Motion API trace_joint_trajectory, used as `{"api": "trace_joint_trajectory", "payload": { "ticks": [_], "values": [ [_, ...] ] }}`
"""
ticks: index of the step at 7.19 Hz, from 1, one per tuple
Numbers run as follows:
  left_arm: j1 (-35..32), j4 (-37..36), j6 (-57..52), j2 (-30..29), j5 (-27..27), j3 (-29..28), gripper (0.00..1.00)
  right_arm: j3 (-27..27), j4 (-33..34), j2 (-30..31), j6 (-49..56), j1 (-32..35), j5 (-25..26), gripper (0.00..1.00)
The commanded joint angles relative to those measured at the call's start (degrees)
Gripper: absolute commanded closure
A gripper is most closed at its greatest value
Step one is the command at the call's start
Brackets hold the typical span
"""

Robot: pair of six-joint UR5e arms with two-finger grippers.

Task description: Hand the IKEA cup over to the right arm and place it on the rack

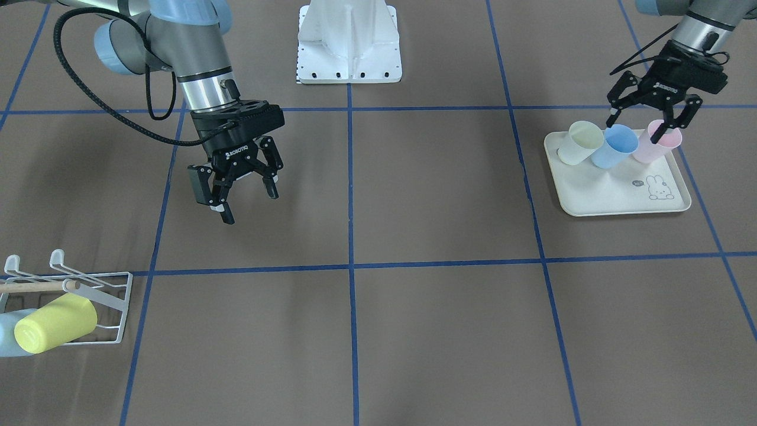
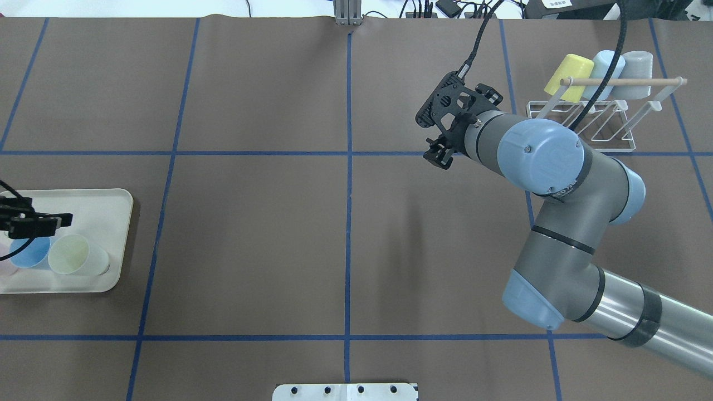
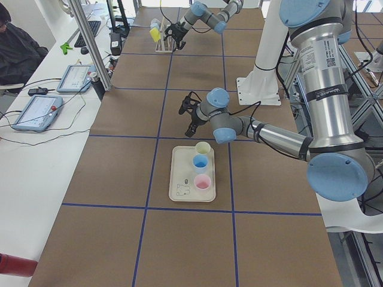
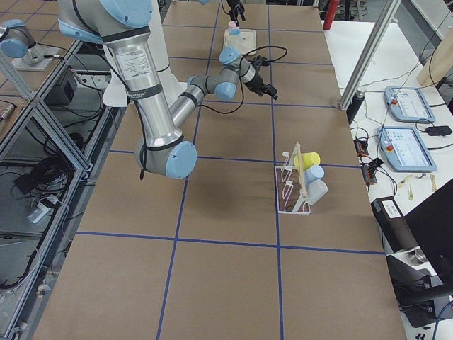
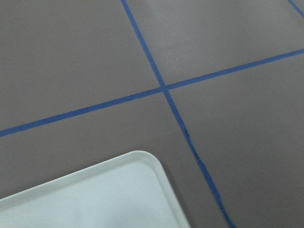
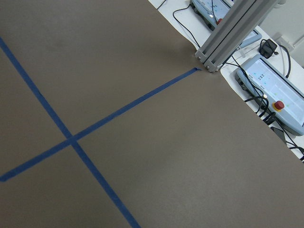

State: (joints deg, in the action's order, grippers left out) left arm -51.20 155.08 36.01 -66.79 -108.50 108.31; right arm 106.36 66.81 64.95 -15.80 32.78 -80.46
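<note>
The left gripper [image 1: 631, 133] is spread wide over the blue cup [image 1: 615, 151], which stands on the tray [image 1: 621, 201]. Both fingers are above the cups, clear of them. The left arm [image 1: 701, 26] points down. The right gripper [image 1: 249, 207] hangs agape and empty, well apart from the rack [image 1: 112, 284]. The overhead view cuts off the left gripper.

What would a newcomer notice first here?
Three pastel cups stand on the rabbit-print tray at the robot's left end of the table: a cream cup, a blue cup and a pink cup. The open left gripper is low over them. At the other end, the white wire rack carries a yellow cup, a pale blue cup and a grey cup. The right gripper hangs open and empty between.
</note>
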Motion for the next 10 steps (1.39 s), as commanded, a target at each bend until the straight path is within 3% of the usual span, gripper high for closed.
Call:
{"api": "trace_joint_trajectory", "payload": {
  "ticks": [1,3,5,10],
  "values": [
    [-8.35,6.02,-13.37,0.96,-2.57,-8.97,0.00,-0.01,-0.19,-0.26,-1.68,-0.61,-0.31,0.00],
    [-12.17,10.30,-17.29,0.96,-4.71,-14.67,0.00,-0.10,-0.28,-0.26,-2.22,-1.22,-0.31,0.00],
    [-11.47,20.31,-8.13,0.52,-4.53,-21.37,0.00,-0.10,-0.63,-0.26,-2.22,-1.58,-0.31,0.00],
    [-8.33,20.97,-4.20,-0.54,-8.05,-22.26,0.00,-0.36,-0.72,0.09,-2.13,-1.49,-0.22,0.00]
  ]
}}
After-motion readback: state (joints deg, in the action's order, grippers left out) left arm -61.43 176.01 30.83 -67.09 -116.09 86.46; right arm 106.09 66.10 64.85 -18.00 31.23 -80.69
